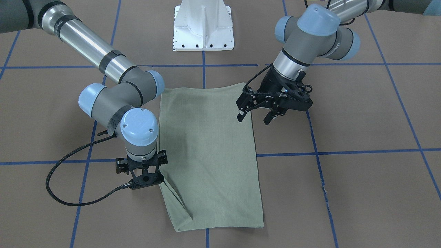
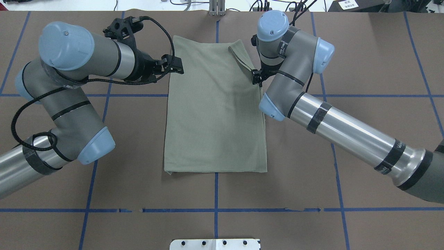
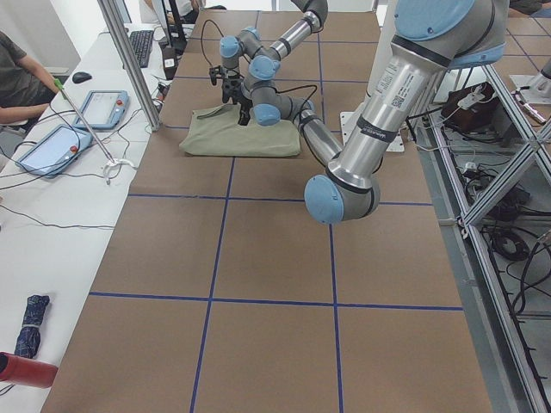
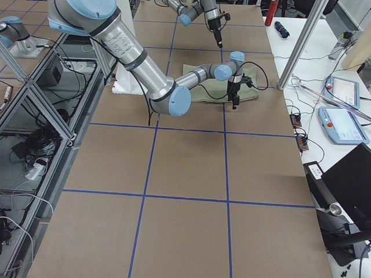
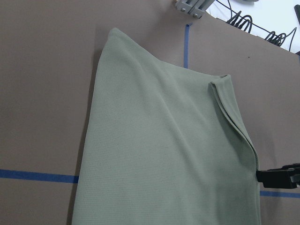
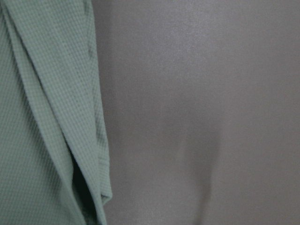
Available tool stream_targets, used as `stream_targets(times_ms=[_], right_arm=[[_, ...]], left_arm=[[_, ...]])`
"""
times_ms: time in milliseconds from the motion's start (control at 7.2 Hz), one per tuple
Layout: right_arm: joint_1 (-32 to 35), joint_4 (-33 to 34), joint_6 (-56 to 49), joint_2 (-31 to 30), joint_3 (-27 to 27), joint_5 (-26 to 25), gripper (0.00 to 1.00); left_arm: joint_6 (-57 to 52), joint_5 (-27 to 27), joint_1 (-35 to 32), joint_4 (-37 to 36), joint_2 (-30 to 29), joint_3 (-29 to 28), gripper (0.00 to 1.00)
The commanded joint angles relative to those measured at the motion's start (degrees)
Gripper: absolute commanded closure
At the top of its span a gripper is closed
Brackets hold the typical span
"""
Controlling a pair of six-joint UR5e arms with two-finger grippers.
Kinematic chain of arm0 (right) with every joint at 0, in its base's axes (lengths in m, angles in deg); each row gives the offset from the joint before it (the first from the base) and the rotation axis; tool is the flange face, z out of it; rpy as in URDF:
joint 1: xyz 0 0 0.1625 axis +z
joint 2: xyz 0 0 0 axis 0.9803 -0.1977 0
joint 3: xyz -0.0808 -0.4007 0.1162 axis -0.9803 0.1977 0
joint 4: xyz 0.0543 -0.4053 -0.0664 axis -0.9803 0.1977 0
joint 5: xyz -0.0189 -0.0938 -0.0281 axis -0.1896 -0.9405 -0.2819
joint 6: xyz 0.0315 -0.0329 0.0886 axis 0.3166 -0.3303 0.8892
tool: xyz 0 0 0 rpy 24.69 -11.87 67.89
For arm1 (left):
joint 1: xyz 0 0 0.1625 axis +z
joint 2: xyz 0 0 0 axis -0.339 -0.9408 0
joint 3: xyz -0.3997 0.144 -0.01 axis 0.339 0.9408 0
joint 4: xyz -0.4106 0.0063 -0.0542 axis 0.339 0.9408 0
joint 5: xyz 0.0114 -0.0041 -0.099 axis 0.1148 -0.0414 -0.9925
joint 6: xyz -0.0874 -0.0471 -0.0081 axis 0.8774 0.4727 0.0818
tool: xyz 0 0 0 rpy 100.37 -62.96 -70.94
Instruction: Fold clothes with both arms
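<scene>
The sage-green shirt [image 1: 210,155] lies folded into a long flat rectangle on the brown table, also seen in the overhead view [image 2: 215,111]. One layer is turned over at its far right corner [image 2: 239,48]. My left gripper [image 1: 254,117] is open and empty, hovering well above the shirt's left edge near the far end [image 2: 177,66]. My right gripper [image 1: 144,179] points straight down at the shirt's right edge [image 2: 257,76]. Its fingers are open. The right wrist view shows only the layered shirt edge [image 6: 37,117] and table.
The white base pedestal [image 1: 203,27] stands at the robot's side of the table. Blue tape lines [image 2: 215,209] grid the brown surface. A side bench with tablets [image 3: 60,146], cables and a seated person [image 3: 17,77] runs along the far edge.
</scene>
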Motion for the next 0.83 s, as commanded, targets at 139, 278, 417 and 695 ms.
stream_targets(times_ms=[139, 278, 417, 695], right_arm=[[0.40, -2.06, 0.07, 2.48, 0.76, 0.38, 0.00], [0.40, -2.67, -0.19, 3.98, 1.54, 0.38, 0.00], [0.31, -8.59, 0.24, 6.00, 6.51, 0.29, 0.00], [0.22, -11.11, 0.07, 10.39, 13.83, 0.03, 0.00]], left_arm=[[-0.39, 0.19, -0.03, -0.10, -0.13, 0.83, 0.00], [-0.39, 0.28, -0.03, -0.10, -0.13, 0.92, 0.00], [-0.39, 0.28, -0.03, -0.10, -0.13, 1.18, 0.00], [-0.22, 0.37, -0.03, -0.10, -0.22, 1.18, 0.00]])
